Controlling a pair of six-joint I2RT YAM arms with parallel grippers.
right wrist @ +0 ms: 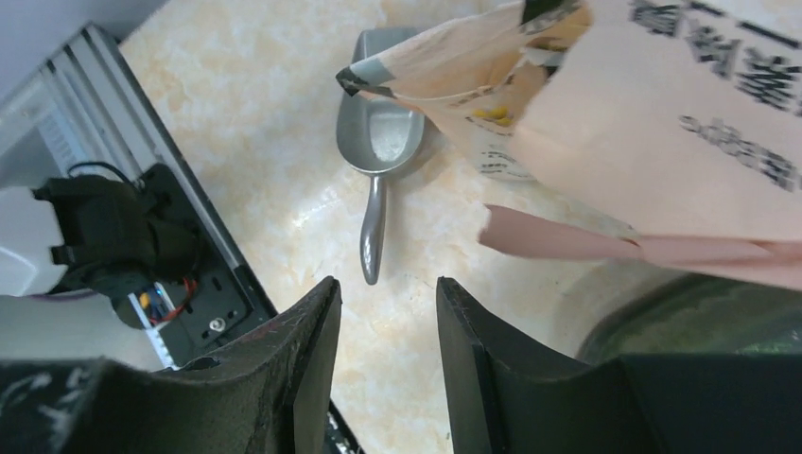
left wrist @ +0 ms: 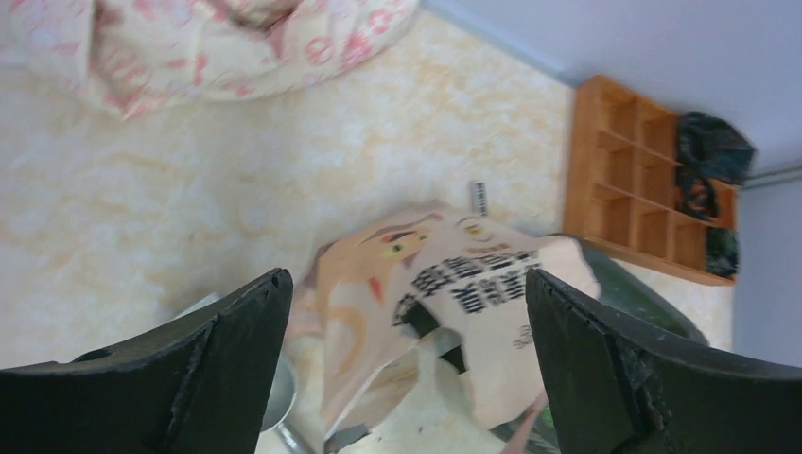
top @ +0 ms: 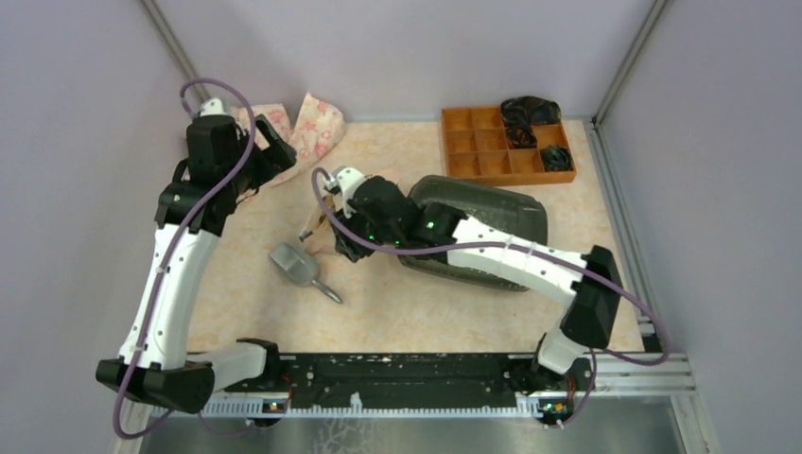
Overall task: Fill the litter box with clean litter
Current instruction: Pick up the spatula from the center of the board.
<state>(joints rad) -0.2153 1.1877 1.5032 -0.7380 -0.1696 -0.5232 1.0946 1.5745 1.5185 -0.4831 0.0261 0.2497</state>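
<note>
two claws are hanging empty: the left claw [left wrist: 407, 284] is gaping wide, and the right claw [right wrist: 388, 288] is standing slightly parted, pinching nothing. one paper bag [right wrist: 662, 142] is lying just ahead of the right claw, which is much the nearer. its far end is reaching one litter box [top: 530, 203], whose long axis is running left to right. one scoop [top: 295, 265] is lying left of the bag. clean litter is not showing, and is probably sitting inside the bag.
</note>
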